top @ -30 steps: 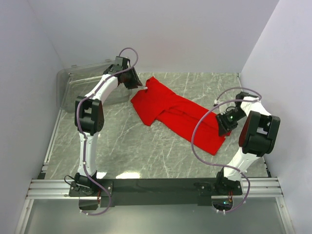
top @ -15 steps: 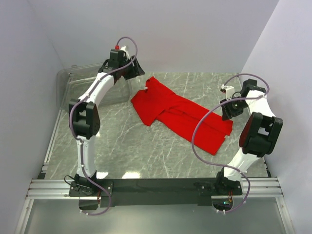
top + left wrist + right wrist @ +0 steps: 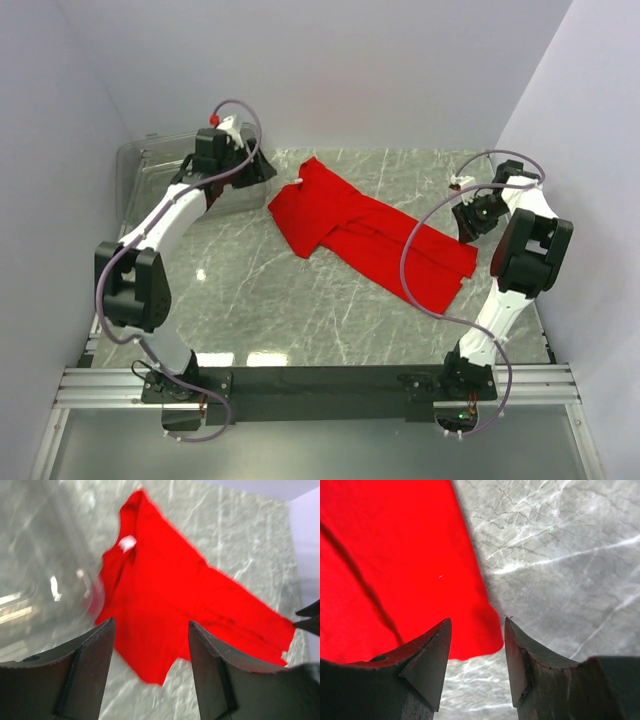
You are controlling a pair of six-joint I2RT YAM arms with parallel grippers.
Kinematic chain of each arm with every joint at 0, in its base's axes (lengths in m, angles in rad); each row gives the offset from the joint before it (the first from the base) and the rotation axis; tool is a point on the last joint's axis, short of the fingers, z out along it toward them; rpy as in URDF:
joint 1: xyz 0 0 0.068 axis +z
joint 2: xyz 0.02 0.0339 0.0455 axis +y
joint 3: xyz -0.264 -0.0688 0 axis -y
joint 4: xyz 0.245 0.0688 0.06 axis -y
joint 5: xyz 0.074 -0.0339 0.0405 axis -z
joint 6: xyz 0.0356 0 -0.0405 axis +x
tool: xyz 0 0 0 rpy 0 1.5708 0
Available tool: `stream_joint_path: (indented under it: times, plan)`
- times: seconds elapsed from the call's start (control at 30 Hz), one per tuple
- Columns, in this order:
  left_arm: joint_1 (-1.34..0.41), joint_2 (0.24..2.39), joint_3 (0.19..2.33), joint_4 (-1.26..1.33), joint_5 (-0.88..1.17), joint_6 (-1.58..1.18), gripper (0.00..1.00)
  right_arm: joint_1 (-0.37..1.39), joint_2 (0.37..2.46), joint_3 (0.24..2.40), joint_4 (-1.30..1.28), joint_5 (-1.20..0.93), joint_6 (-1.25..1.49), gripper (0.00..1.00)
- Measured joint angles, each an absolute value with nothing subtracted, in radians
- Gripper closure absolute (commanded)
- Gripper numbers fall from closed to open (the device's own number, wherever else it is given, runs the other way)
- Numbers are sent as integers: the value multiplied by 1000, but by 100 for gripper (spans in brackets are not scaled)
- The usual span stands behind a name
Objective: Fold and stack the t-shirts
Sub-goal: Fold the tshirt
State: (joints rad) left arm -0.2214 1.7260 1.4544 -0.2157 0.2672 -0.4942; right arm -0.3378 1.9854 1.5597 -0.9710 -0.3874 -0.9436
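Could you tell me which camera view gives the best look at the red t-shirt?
The top external view: the whole t-shirt shows there, lying diagonally on the table. The left wrist view shows most of it, slightly blurred, with its white neck label. The right wrist view shows only one edge and a corner.

No writing, brand, number or sign can be read in any view. The only label in sight is a small white neck tag at the collar of the plain bright red short-sleeved cloth t-shirt. It shows as a blurred pale patch, and any print on it is too small to make out.
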Motion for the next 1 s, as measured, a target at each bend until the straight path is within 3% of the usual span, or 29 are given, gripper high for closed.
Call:
stream_joint_path:
  times: [0.27,0.73,0.77,0.83,0.87,0.9,1.0]
  plan:
    - [-168,1596,1273,-207,259,-502,35,-339,2036,1566,-997,-342,-1003,46]
    - [-144,1567,1264,-207,256,-501,35,-340,2105,1579,-1011,-300,-1015,48]
    - [-144,1567,1264,-208,256,-501,35,-340,2107,1582,-1011,-298,-1012,60]
    - [-144,1567,1264,-208,257,-501,35,-340,2108,1583,-1009,-295,-1011,66]
    - [-144,1567,1263,-208,257,-502,35,-339,2108,1581,-1002,-292,-1008,81]
    - [-144,1567,1263,-208,257,-502,35,-340,2108,1578,-995,-289,-1009,88]
    - [-144,1567,1263,-208,257,-506,35,-340,2107,1571,-988,-294,-989,100]
